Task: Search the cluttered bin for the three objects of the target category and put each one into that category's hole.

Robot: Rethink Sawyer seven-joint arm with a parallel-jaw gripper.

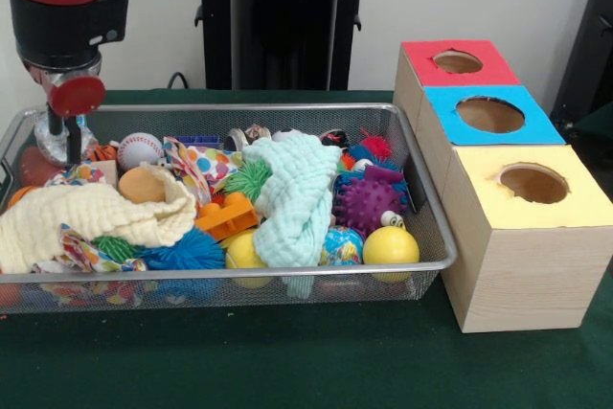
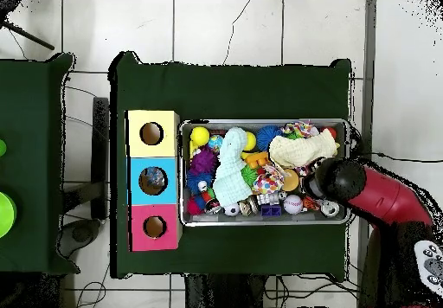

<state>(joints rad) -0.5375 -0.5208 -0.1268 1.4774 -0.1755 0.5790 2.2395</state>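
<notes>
At the left end of the wide silver wire mesh bin (image 1: 436,237) the red and black robot arm comes down from above. Its end effector (image 1: 67,141) is low in the far left corner, just in front of a small see-through plastic bottle with crinkly walls (image 1: 57,136). The end effector is open, but I cannot tell if it has the bottle, because the arm's red round part hides it. The bottle looks like it stands up, just behind the end effector, and I think the next move is further down into the bin, toward the front.

Next to the right come a white baseball (image 1: 140,148), a pale yellow cloth (image 1: 86,222), a blue spiky ball (image 1: 187,254) and an orange plastic block (image 1: 226,215). In the middle lies a mint green cloth (image 1: 295,193). Then come a purple spiky ball (image 1: 369,203) and a yellow ball (image 1: 390,246). I cannot see the other two bottles; they may hide under the cloths.

Far right, on the green counter (image 1: 287,361), stand three wooden boxes, each with a round hole: a red-topped box (image 1: 458,62), a blue-topped box (image 1: 488,114) and a yellow-topped box (image 1: 532,184). They touch the bin's right end, well apart from the end effector. I cannot tell which hole is for bottles.
</notes>
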